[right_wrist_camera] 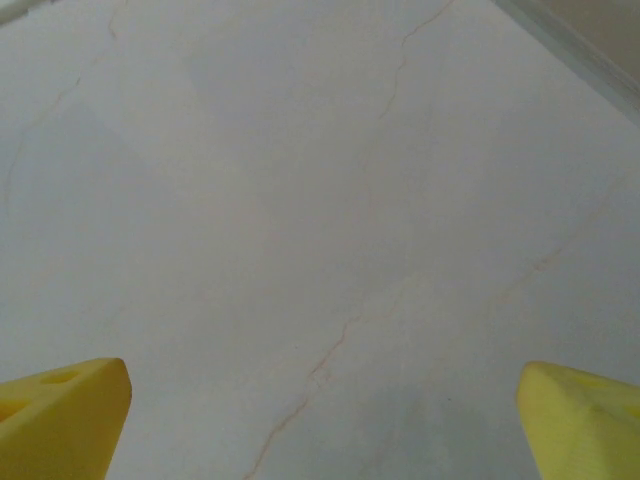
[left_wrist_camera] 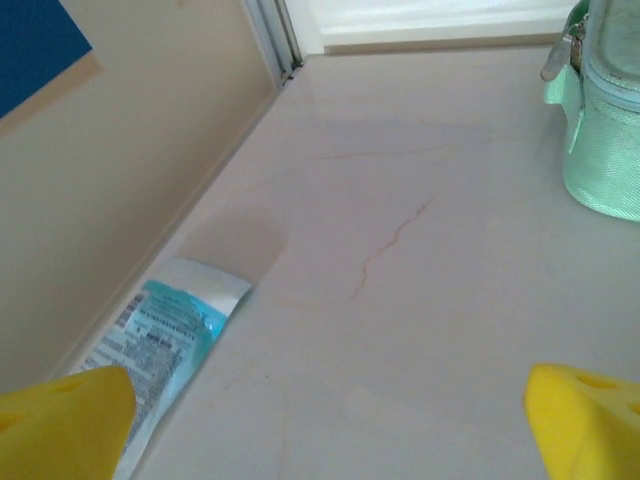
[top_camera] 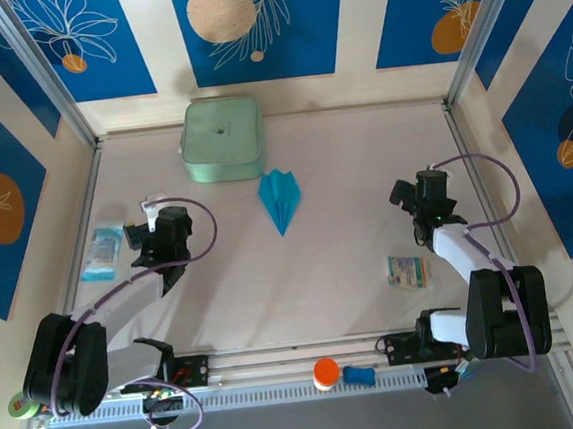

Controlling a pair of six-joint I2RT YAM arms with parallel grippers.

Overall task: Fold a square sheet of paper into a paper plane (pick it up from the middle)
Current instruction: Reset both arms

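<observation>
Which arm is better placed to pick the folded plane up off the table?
Left, narrowly. The left gripper and right gripper are both open and empty, flanking the paper plane; in the top view the left one sits slightly nearer it.

A pale green rounded-square box (top_camera: 222, 140) sits on the pale table (top_camera: 343, 169) near the back wall. Close to the left wall lies a blue-and-white printed packet (top_camera: 102, 253), flat on the table, with its print too small to read. A second printed packet (top_camera: 409, 270) lies toward the right side, well apart from the first. At the near edge an orange round cap (top_camera: 326, 373) rests just beside a small blue object (top_camera: 360, 375). Thin reddish veins run across the table. Blue wall panels (top_camera: 250, 27) carry white leaf drawings.
</observation>
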